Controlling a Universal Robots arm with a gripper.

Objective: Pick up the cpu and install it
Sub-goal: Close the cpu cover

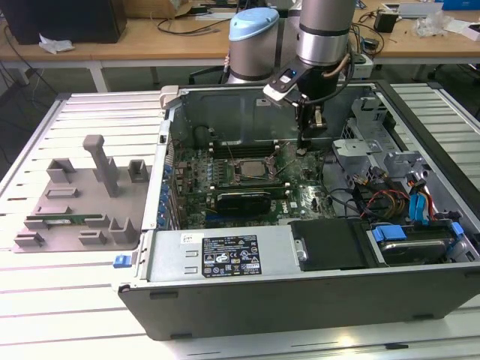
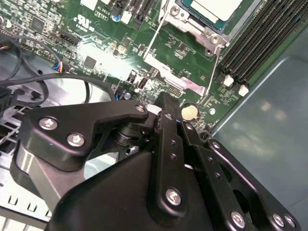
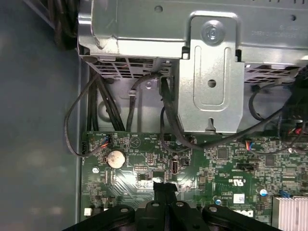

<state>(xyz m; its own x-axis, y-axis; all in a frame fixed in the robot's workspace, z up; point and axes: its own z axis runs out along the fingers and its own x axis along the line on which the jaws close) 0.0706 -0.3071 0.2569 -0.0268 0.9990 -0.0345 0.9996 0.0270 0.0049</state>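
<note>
silvery cpu [image 2: 214,7] lies in socket [image 2: 190,21], apart from gripper [image 3: 163,186]. jaws pressed together, nothing held. risk: tips low over board [image 3: 126,182]; any dip could scrape cell [image 3: 114,158].

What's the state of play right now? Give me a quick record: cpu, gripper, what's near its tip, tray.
cpu: lying in the socket inside the case
gripper: shut, nothing between the fingers; over the board, to the exterior view's right of the cpu and apart from it
near tip: coin cell and small connectors
tray: grey, outside the case on the exterior view's left
</note>
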